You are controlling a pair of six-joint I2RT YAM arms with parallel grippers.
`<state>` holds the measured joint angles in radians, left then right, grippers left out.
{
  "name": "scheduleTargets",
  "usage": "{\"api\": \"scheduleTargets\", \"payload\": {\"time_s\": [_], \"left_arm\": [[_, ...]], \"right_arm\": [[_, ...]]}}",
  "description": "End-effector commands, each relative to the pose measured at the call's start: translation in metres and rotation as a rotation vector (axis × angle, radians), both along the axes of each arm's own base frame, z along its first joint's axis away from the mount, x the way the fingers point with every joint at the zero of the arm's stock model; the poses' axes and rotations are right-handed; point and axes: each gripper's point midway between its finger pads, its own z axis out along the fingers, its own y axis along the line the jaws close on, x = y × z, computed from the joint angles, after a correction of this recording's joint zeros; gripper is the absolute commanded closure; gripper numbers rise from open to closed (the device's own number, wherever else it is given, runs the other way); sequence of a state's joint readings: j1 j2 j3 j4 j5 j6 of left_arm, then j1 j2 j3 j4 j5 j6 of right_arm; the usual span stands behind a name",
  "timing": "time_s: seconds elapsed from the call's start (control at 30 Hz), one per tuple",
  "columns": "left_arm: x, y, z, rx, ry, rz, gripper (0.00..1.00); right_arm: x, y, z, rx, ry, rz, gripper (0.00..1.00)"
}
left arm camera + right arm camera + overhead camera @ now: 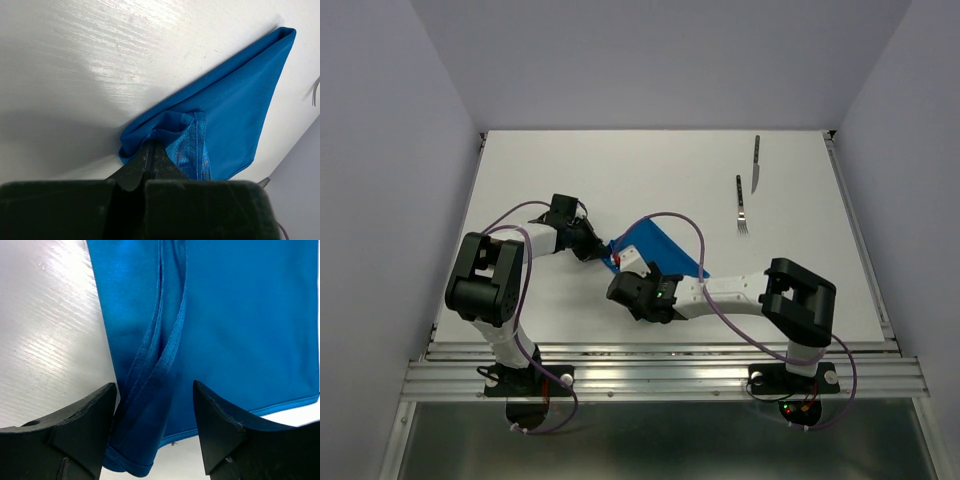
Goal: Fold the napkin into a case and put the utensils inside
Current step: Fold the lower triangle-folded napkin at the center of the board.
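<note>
The blue napkin (658, 250) lies folded on the white table between my two grippers. My left gripper (603, 252) is shut on the napkin's left corner; in the left wrist view the jaws meet at a bunched fold (152, 142) of the napkin (240, 105). My right gripper (632, 268) is open over the napkin's near edge; in the right wrist view its fingers (92, 415) stand apart around a raised hem of the napkin (235, 315). The fork (741, 205) and the knife (756, 164) lie at the far right, apart from both grippers.
The table's right edge rail (860, 240) runs well away from the utensils. The right arm's purple cable (695, 235) loops over the napkin. Grey walls close in the table at the back and sides.
</note>
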<state>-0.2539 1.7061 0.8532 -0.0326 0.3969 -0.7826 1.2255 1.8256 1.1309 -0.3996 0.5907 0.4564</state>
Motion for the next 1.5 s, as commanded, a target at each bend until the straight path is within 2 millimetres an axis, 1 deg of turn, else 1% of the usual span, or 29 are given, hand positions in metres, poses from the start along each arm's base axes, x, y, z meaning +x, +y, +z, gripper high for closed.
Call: {"api": "scheduleTargets", "payload": {"time_s": [0.0, 0.13, 0.23, 0.27, 0.3, 0.33, 0.4, 0.5, 0.63, 0.87, 0.93, 1.1, 1.13, 1.2, 1.23, 1.27, 1.3, 1.33, 1.37, 1.4, 1.43, 1.47], "left_arm": [[-0.004, 0.009, -0.015, 0.071, 0.031, 0.004, 1.0], [-0.005, 0.01, -0.016, 0.073, 0.035, 0.001, 1.0], [-0.004, 0.01, -0.015, 0.076, 0.034, 0.0, 1.0], [-0.004, 0.01, -0.016, 0.076, 0.036, 0.0, 1.0], [-0.003, 0.009, -0.015, 0.076, 0.034, -0.002, 1.0], [-0.003, 0.009, -0.015, 0.075, 0.033, -0.002, 1.0], [-0.002, 0.009, -0.014, 0.075, 0.031, -0.002, 1.0], [-0.002, 0.009, -0.013, 0.075, 0.029, -0.003, 1.0], [-0.001, 0.009, -0.012, 0.074, 0.028, -0.002, 1.0], [-0.001, 0.008, -0.008, 0.07, 0.02, -0.004, 1.0], [0.0, 0.008, -0.007, 0.069, 0.017, -0.003, 1.0], [0.001, 0.007, -0.004, 0.068, 0.011, -0.004, 1.0], [0.002, 0.006, -0.004, 0.067, 0.011, -0.002, 1.0], [0.003, 0.006, -0.003, 0.065, 0.011, 0.0, 1.0], [0.003, 0.006, -0.002, 0.065, 0.011, 0.0, 1.0], [0.003, 0.005, -0.002, 0.065, 0.01, -0.001, 1.0], [0.004, 0.005, -0.001, 0.064, 0.008, 0.0, 1.0], [0.004, 0.005, -0.002, 0.065, 0.009, -0.003, 1.0], [0.004, 0.004, -0.001, 0.065, 0.008, -0.002, 1.0], [0.005, 0.004, -0.001, 0.066, 0.007, -0.004, 1.0], [0.005, 0.003, 0.0, 0.065, 0.006, -0.005, 1.0], [0.004, 0.003, -0.001, 0.066, 0.011, -0.006, 1.0]], "right_arm": [[0.008, -0.007, 0.028, 0.018, -0.086, -0.043, 0.33], [0.016, -0.015, 0.034, 0.05, -0.081, -0.081, 0.34], [0.016, -0.016, 0.037, 0.076, -0.071, -0.092, 0.34], [0.019, -0.017, 0.042, 0.096, -0.065, -0.099, 0.34], [0.023, -0.02, 0.041, 0.108, -0.061, -0.111, 0.34], [0.021, -0.02, 0.041, 0.112, -0.054, -0.106, 0.34], [0.028, -0.029, 0.038, 0.114, -0.044, -0.132, 0.35], [0.031, -0.037, 0.032, 0.112, -0.029, -0.146, 0.36], [0.032, -0.042, 0.026, 0.116, -0.005, -0.15, 0.37], [0.029, -0.045, 0.014, 0.112, 0.023, -0.149, 0.39], [0.03, -0.044, 0.017, 0.122, 0.021, -0.149, 0.4], [0.029, -0.029, 0.037, 0.202, 0.024, -0.119, 0.48], [0.033, -0.027, 0.04, 0.228, 0.026, -0.123, 0.5], [0.029, -0.019, 0.041, 0.286, 0.081, -0.094, 0.5], [0.034, -0.019, 0.045, 0.33, 0.09, -0.107, 0.5], [0.032, -0.016, 0.045, 0.369, 0.13, -0.09, 0.48], [0.035, -0.013, 0.051, 0.416, 0.134, -0.089, 0.47], [0.041, -0.021, 0.049, 0.43, 0.147, -0.107, 0.45], [0.039, -0.018, 0.051, 0.459, 0.175, -0.087, 0.41], [0.041, -0.017, 0.052, 0.476, 0.184, -0.079, 0.4], [0.047, -0.018, 0.056, 0.495, 0.182, -0.071, 0.38], [0.041, -0.011, 0.057, 0.512, 0.214, -0.03, 0.35]]}}
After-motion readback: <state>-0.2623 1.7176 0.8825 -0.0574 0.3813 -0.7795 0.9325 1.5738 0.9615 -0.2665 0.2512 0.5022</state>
